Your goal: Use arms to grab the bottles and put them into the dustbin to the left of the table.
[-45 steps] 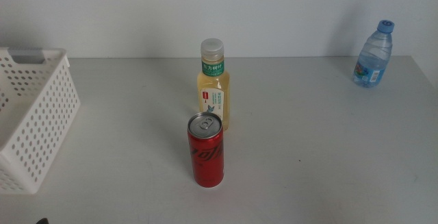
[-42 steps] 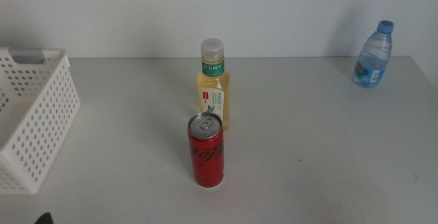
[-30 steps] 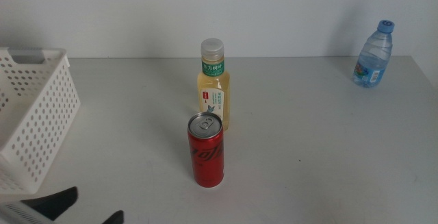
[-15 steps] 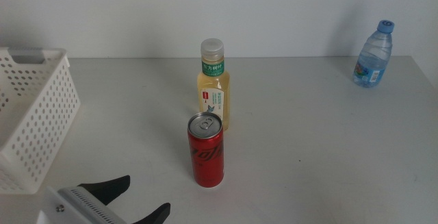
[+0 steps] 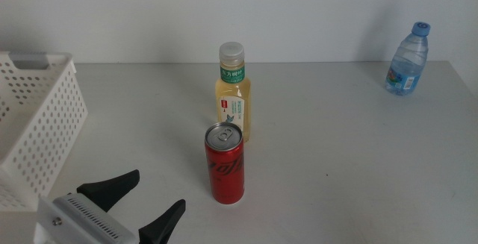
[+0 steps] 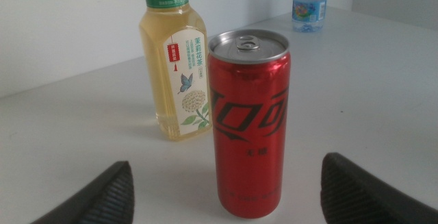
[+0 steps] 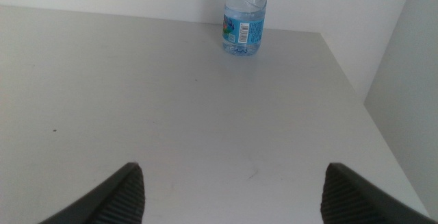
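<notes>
A slim red soda can [image 5: 225, 163] stands upright near the table's front middle, with a pale-yellow tea bottle [image 5: 233, 93] just behind it. My left gripper [image 5: 154, 202] is open at the lower left, a short way left of the can and apart from it. In the left wrist view the can [image 6: 249, 123] stands centred ahead of the wide-open jaws, the tea bottle [image 6: 174, 61] behind it. A small blue water bottle [image 5: 408, 59] stands at the far right back. My right gripper [image 7: 233, 186] is open and empty, out of the middle view, far from that water bottle [image 7: 244, 15].
The white perforated dustbin [image 5: 33, 124] sits at the table's left side, just behind my left gripper. The table's right edge [image 7: 356, 94] runs close to the water bottle.
My left gripper has come into view from the bottom left and moved forward and right toward the red can, jaws open. The bottles and can have not moved.
</notes>
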`<control>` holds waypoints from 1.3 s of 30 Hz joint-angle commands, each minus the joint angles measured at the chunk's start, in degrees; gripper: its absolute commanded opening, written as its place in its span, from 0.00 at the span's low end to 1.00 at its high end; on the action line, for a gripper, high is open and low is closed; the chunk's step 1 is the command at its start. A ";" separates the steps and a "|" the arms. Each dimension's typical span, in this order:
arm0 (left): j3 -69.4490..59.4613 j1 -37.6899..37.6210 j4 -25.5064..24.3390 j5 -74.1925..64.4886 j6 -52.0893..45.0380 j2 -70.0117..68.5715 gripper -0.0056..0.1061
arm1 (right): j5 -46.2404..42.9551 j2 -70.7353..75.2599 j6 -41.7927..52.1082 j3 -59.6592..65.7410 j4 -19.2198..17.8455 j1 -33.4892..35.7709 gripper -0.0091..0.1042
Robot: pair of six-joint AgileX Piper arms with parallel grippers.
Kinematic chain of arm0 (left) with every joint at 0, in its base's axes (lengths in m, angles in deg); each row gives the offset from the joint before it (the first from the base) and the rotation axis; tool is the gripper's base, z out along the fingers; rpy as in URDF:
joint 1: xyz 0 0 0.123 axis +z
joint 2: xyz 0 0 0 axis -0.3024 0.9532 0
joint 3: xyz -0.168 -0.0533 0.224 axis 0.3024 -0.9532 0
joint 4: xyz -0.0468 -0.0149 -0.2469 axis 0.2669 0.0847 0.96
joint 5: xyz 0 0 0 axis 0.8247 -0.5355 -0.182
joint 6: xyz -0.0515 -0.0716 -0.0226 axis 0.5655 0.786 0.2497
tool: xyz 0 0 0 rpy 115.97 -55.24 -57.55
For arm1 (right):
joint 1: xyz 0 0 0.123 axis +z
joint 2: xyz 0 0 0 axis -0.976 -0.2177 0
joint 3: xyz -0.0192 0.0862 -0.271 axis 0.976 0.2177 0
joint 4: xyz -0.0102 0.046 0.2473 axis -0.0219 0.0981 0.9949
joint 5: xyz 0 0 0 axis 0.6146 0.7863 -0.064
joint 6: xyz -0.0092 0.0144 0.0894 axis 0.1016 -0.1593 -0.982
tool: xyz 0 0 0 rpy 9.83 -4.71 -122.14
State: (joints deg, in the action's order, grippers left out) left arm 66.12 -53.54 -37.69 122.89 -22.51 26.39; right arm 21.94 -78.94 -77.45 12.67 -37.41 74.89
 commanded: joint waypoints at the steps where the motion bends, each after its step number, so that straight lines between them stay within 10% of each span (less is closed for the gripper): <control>1: -0.74 0.00 0.80 5.78 0.06 -0.42 0.89 | -4.48 1.21 0.38 -0.50 -0.52 -0.32 0.66; 39: 23.58 0.00 -3.81 6.88 5.72 28.93 0.89 | -4.48 1.21 0.38 -0.50 -0.52 -0.32 0.66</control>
State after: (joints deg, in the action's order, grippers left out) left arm 87.92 -53.54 -41.58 124.97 -17.63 56.43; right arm 21.94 -78.94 -77.45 12.67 -37.41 74.89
